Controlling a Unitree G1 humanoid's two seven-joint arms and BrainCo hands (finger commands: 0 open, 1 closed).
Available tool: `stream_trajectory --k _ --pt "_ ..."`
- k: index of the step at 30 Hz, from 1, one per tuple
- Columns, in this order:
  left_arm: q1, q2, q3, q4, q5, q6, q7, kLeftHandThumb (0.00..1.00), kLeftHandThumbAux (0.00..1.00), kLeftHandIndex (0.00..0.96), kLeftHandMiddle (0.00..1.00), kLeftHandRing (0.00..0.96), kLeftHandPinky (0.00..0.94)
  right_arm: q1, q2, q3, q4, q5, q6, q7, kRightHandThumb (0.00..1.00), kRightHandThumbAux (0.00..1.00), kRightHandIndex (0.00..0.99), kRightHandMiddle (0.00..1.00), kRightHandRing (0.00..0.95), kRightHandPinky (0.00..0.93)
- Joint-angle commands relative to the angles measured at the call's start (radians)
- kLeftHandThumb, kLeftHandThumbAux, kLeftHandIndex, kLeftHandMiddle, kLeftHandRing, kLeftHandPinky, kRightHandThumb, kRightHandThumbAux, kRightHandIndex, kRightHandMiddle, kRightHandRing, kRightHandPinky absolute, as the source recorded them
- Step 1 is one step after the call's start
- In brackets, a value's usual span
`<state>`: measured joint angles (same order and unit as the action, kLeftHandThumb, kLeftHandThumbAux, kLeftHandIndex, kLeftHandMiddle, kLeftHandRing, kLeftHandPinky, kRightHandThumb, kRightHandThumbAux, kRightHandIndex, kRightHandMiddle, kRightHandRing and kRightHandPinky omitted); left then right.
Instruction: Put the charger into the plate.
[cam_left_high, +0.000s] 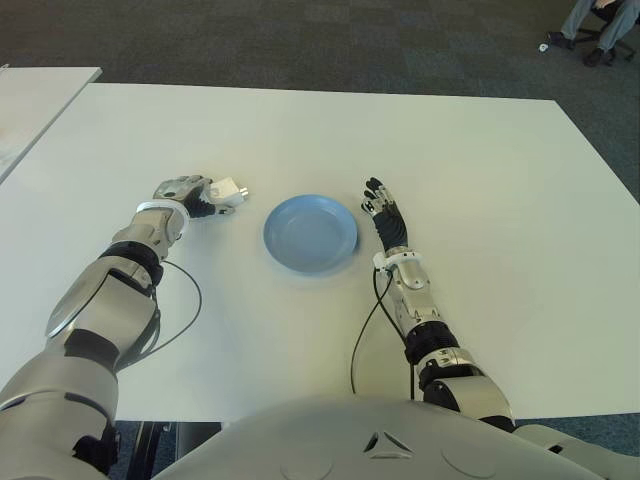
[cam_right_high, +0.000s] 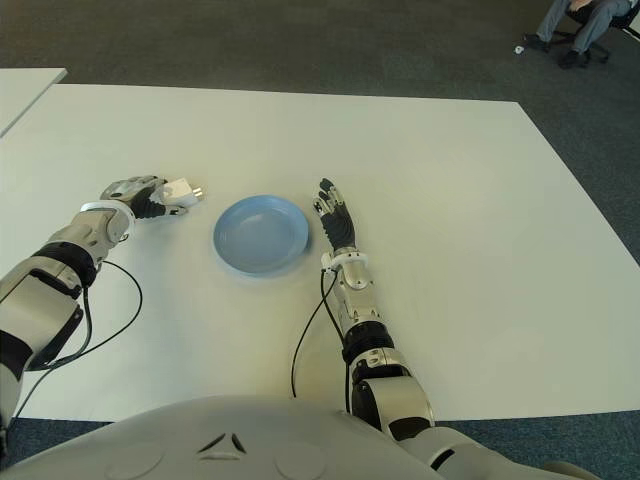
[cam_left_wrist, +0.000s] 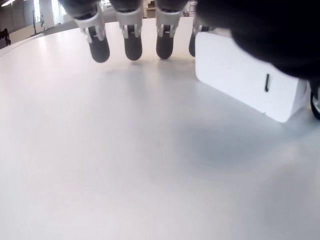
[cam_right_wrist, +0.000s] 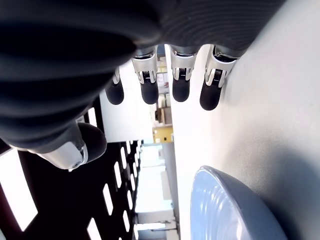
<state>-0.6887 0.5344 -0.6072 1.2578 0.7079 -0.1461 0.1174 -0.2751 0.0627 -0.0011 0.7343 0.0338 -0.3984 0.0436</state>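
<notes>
We had our left hand (cam_left_high: 192, 195) still open around the charger (cam_left_high: 226, 190) — the white block poked out past the fingers on the side toward the plate (cam_left_high: 310, 233), low over the tabletop (cam_left_high: 480, 180). So the grab wasn't done yet, and neither was the carry: the blue plate was empty, sitting between our two hands. Our right hand (cam_left_high: 383, 212) showed just beside the plate's right side, fingers stretched out, holding nothing. What was left, by our guess — grip the charger, move it over the plate and let go.
</notes>
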Motion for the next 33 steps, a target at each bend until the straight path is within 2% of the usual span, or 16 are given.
stream_trajectory --k 1,2,5,6,8,11,19,33 --pt "0.067 -0.029 -0.030 0.020 0.025 -0.033 -0.051 0.195 0.373 0.104 0.181 0.169 0.221 0.015 0.016 0.002 0.020 -0.005 0.020 -0.003 0.000 0.495 0.000 0.029 0.010 0.006" --pt "0.067 -0.028 -0.031 0.019 0.026 -0.035 -0.050 0.288 0.415 0.181 0.328 0.324 0.347 0.016 0.016 0.002 0.019 -0.005 0.021 -0.004 0.000 0.496 0.000 0.028 0.010 0.007" --pt "0.069 -0.020 -0.046 0.017 0.044 -0.041 -0.024 0.439 0.484 0.300 0.533 0.533 0.521 0.015 0.018 0.003 0.019 -0.007 0.023 -0.008 0.000 0.498 0.000 0.027 0.010 0.010" --pt "0.070 -0.018 -0.051 0.016 0.049 -0.042 -0.016 0.463 0.496 0.318 0.563 0.558 0.544 0.015 0.019 0.003 0.019 -0.007 0.023 -0.009 0.000 0.498 0.000 0.028 0.011 0.012" --pt "0.069 -0.007 -0.101 0.012 0.107 -0.046 0.049 0.612 0.612 0.383 0.660 0.648 0.637 0.014 0.019 0.005 0.020 -0.010 0.025 -0.013 0.000 0.502 0.000 0.029 0.012 0.012" --pt "0.066 0.004 -0.160 0.009 0.168 -0.058 0.111 0.685 0.667 0.416 0.726 0.719 0.712 0.013 0.020 0.008 0.021 -0.013 0.025 -0.019 0.000 0.505 0.000 0.027 0.012 0.011" --pt "0.063 0.014 -0.196 0.011 0.191 -0.091 0.161 0.726 0.694 0.434 0.781 0.794 0.777 0.011 0.021 0.010 0.023 -0.014 0.027 -0.029 0.000 0.509 0.000 0.030 0.014 0.014" --pt "0.068 0.028 -0.191 0.008 0.173 -0.124 0.196 0.737 0.696 0.443 0.818 0.832 0.826 0.006 0.020 0.020 0.029 -0.016 0.027 -0.037 0.000 0.509 0.000 0.023 0.012 0.013"
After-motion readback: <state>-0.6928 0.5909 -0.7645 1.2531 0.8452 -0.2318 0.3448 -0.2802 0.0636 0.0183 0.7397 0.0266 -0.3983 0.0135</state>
